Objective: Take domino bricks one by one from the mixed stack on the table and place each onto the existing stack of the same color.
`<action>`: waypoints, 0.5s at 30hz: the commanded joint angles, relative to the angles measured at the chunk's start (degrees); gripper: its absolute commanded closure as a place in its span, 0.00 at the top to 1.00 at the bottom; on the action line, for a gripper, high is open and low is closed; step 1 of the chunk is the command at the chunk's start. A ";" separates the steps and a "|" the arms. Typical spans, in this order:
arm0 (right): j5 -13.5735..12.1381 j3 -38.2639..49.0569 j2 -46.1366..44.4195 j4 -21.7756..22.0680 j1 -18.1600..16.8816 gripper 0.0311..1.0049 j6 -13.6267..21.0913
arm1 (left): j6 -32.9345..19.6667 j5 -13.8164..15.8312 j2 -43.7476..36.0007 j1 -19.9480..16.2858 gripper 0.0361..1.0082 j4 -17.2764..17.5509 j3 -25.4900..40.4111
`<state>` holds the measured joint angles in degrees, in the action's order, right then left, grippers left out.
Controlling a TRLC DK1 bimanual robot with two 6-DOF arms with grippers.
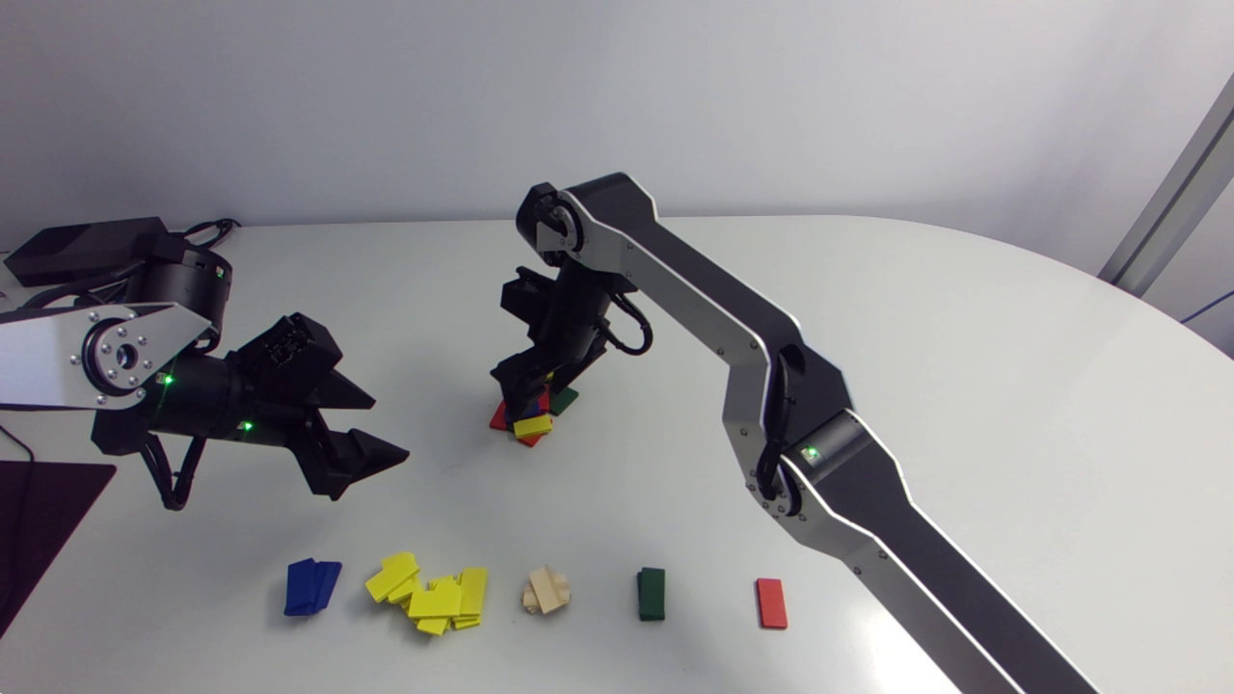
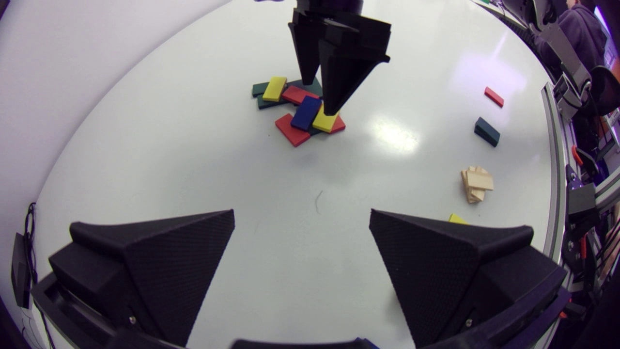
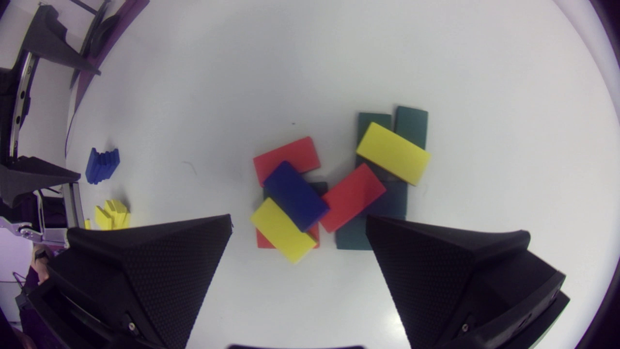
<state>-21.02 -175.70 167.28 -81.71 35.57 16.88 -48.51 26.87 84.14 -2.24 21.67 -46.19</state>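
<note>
Bright, even overhead light is washing the white table [image 1: 434, 308]. Only faint soft shadows are showing. Glare patch is blooming mid-surface; table edges are bowing in both wrist views.
</note>
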 commanded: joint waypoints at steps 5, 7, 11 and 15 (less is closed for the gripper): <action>-2.45 4.22 0.68 -0.55 0.90 0.96 -1.68 | -1.41 1.16 -0.29 -0.75 0.98 0.39 -0.04; -3.42 5.19 0.41 -0.55 0.55 0.96 -1.77 | -1.41 1.16 -0.29 -0.75 0.98 0.39 0.14; -4.38 6.77 -0.29 -0.64 -0.24 0.96 -1.86 | -1.41 1.25 -0.64 -0.75 0.98 0.39 0.32; -4.38 8.18 -1.70 -0.64 -1.29 0.96 -2.12 | -1.41 1.43 -1.17 -0.75 0.98 0.57 0.32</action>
<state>-25.61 -170.01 166.36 -81.28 34.96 16.19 -48.64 27.29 83.83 -2.59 21.69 -46.17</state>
